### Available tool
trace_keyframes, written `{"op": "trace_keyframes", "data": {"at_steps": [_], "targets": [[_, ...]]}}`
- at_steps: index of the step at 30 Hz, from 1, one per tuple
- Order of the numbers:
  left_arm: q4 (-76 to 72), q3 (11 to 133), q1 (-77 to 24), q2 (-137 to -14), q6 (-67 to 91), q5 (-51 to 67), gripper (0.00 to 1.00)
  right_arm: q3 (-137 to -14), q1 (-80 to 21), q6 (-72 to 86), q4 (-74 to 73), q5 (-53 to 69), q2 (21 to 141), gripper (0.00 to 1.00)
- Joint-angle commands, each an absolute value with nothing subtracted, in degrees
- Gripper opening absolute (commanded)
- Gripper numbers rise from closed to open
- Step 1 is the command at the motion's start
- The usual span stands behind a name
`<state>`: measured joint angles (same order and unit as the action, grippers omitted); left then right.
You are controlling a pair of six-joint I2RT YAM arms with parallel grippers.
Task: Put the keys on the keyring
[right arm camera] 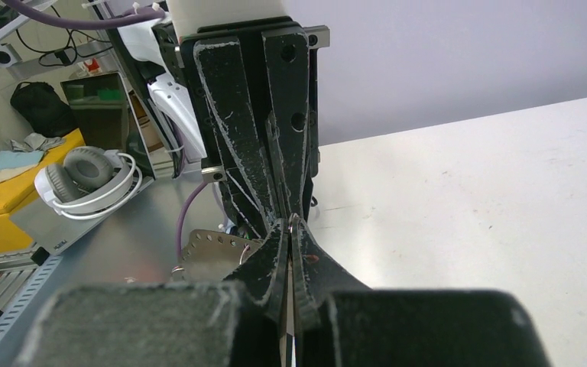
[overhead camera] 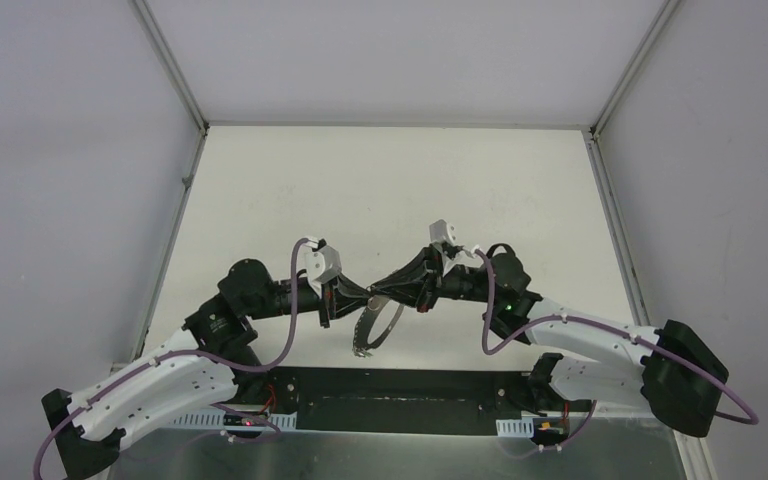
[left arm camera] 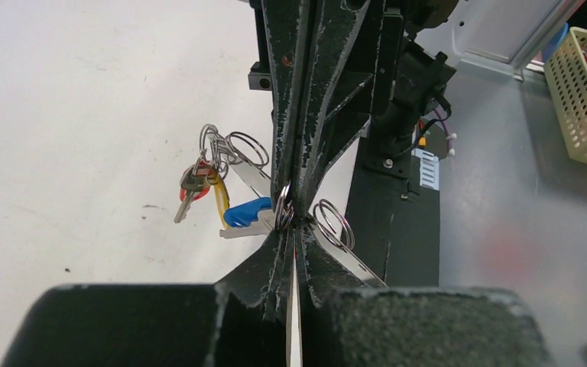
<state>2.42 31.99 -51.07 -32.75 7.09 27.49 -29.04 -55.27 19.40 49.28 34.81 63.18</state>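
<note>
Above the near edge of the table (overhead camera: 380, 180), left gripper (left arm camera: 289, 238) clamped the keyring (left arm camera: 348, 256); right gripper (right arm camera: 288, 229) pinched a split ring (left arm camera: 283, 210); keys (left arm camera: 192, 187) dangled.

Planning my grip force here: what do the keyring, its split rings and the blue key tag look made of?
The keyring: thin flat sheet metal by its look, matte silver, holes punched along the edge. The split rings: bright coiled wire, likely steel. The blue tag: opaque, slightly glossy, probably plastic.
</note>
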Motion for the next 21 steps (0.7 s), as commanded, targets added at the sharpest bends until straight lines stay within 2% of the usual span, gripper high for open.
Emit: {"op": "trace_keyframes", "data": {"at_steps": [1, 6, 8, 11, 15, 19, 21], "targets": [[-10.20, 32.44, -51.74, -33.64, 8.40, 32.52, 0.01, -28.59, -56.21, 18.73, 52.12, 33.43, 61.58, 0.00], [-6.09, 33.93, -51.76, -33.22, 5.57, 34.47, 0.04, -27.86, -56.17, 18.12, 52.03, 32.05, 60.24, 0.00], [-2.57, 34.81, -51.76, -32.15, 3.22, 34.83, 0.10, -27.38, -56.15, 17.71, 51.59, 31.15, 59.36, 0.00], [4.08, 36.90, -51.77, -29.91, -0.04, 33.91, 0.26, -27.00, -56.23, 17.11, 50.71, 30.33, 58.11, 0.00], [10.35, 38.89, -51.72, -26.92, -3.70, 31.00, 0.40, -26.73, -56.17, 16.64, 49.94, 30.63, 57.49, 0.00], [13.83, 40.49, -51.77, -25.37, -4.84, 27.81, 0.49, -26.63, -56.17, 16.72, 49.92, 31.47, 57.48, 0.00], [14.86, 41.33, -51.76, -25.59, -4.36, 26.26, 0.49, -26.63, -56.18, 16.81, 49.92, 31.63, 57.40, 0.00]]}}
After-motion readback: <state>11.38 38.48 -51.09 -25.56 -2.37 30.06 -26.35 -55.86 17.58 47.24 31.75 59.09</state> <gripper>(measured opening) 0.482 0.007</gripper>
